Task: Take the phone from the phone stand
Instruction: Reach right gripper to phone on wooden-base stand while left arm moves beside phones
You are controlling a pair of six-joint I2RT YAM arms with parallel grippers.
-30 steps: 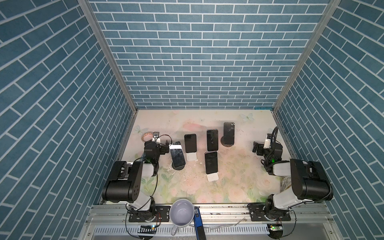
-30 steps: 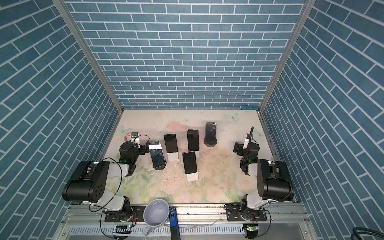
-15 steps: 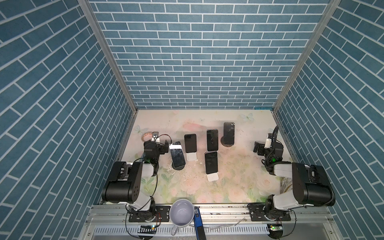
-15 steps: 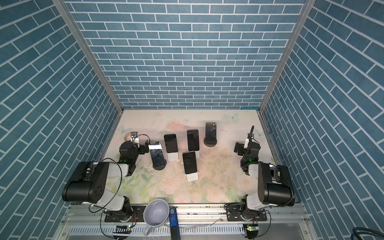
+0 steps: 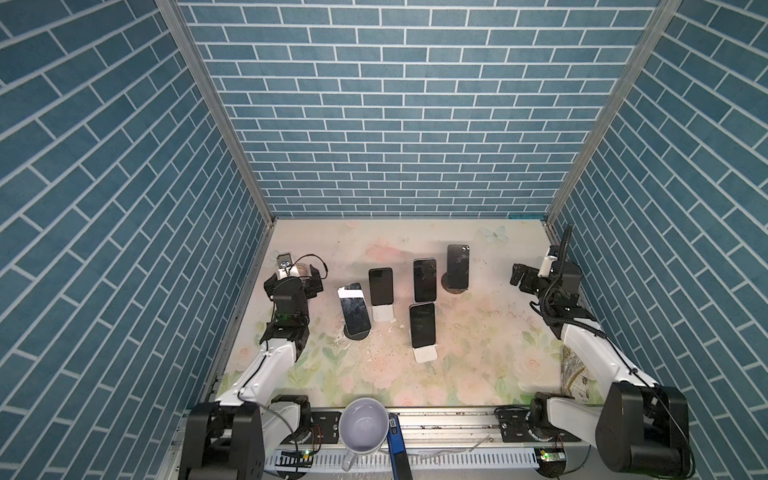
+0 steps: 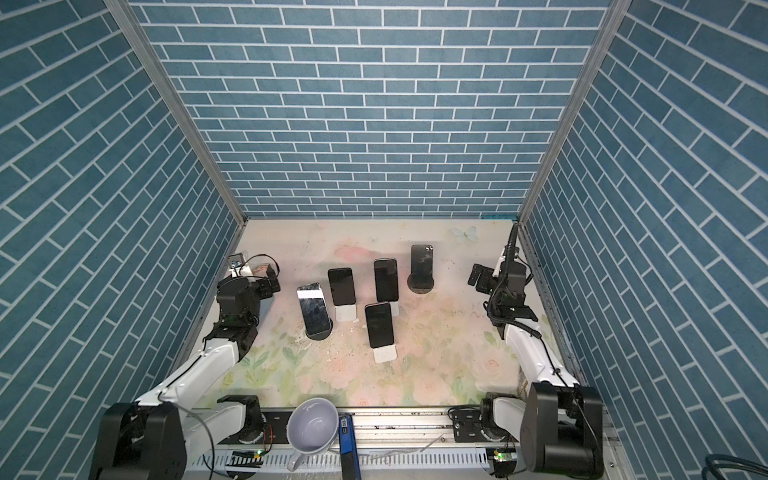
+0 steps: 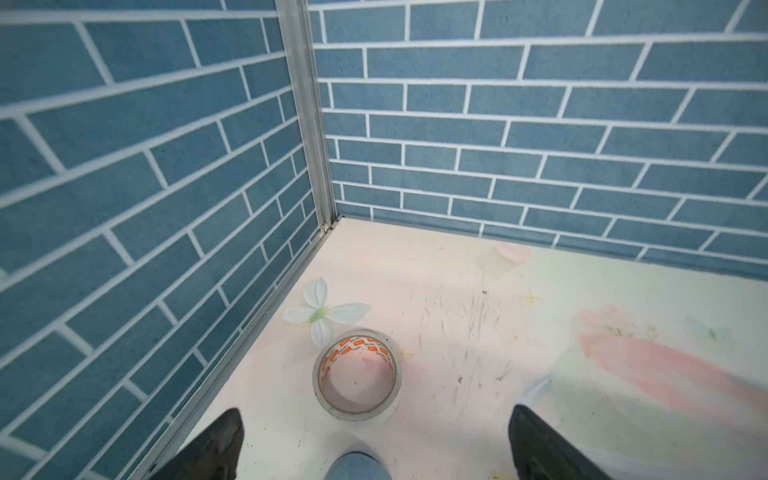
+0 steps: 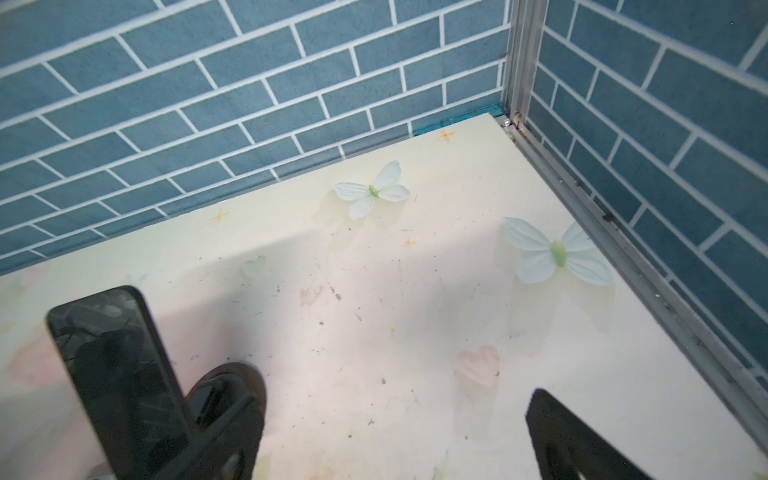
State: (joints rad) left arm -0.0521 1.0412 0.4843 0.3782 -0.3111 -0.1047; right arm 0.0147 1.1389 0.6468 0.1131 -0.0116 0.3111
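Left pincer [image 7: 374,419], right pincer [image 8: 382,399]: splayed, empty

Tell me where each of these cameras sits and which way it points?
Top views: paired, high over the front edge, looking down at the table and five phones; left arm and right arm show.
Left wrist: on the left arm, facing the back left corner and a tape roll; open left gripper tips show.
Right wrist: on the right arm, facing the back right corner; open right gripper tips show.
Shared: right wrist and both top views see the rearmost phone.
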